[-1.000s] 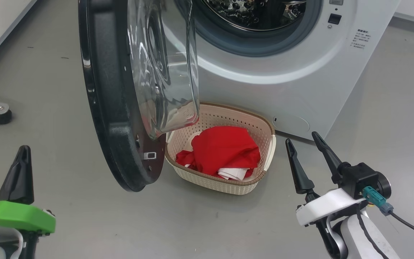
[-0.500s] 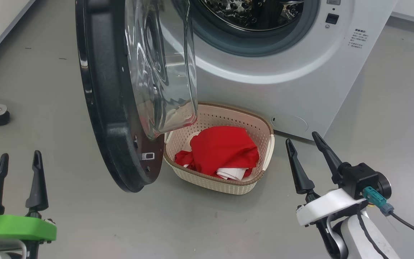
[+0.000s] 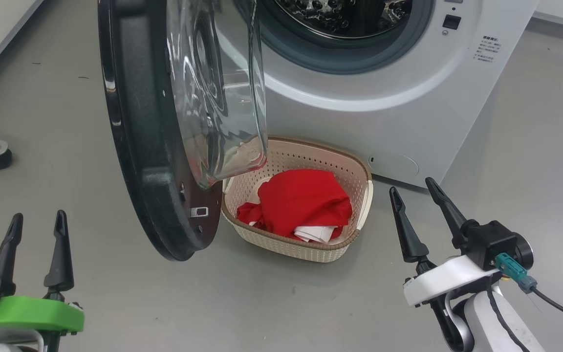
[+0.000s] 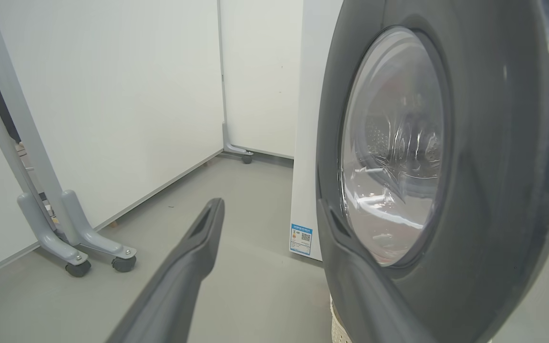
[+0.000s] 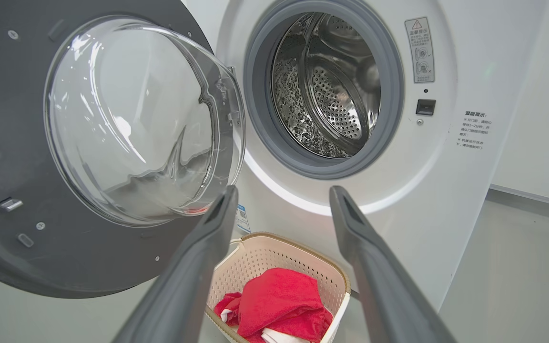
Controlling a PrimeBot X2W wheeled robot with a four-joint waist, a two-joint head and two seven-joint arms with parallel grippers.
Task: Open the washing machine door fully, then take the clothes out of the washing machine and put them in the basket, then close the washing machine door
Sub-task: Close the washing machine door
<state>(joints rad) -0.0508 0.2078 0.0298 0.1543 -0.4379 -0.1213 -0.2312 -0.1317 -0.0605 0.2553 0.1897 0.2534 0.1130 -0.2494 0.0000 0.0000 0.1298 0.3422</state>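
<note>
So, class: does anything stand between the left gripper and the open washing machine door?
Nothing visible does. The left gripper, open, sits apart from the washing machine door, with only bare floor between them in the head view. The basket stands on the door's far side, not in that gap.

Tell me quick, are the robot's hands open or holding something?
Left gripper: open, holding nothing.
Right gripper: open, holding nothing.

A test room or lab, not a home, is suggested: a bare grey floor (image 3: pixel 281 303) is seen, white partition panels (image 4: pixel 112 95) on grey castor feet (image 4: pixel 79 247) are stood left of the left gripper (image 4: pixel 269 204), and a washer (image 4: pixel 310 95) is set free-standing just ahead of it.
</note>
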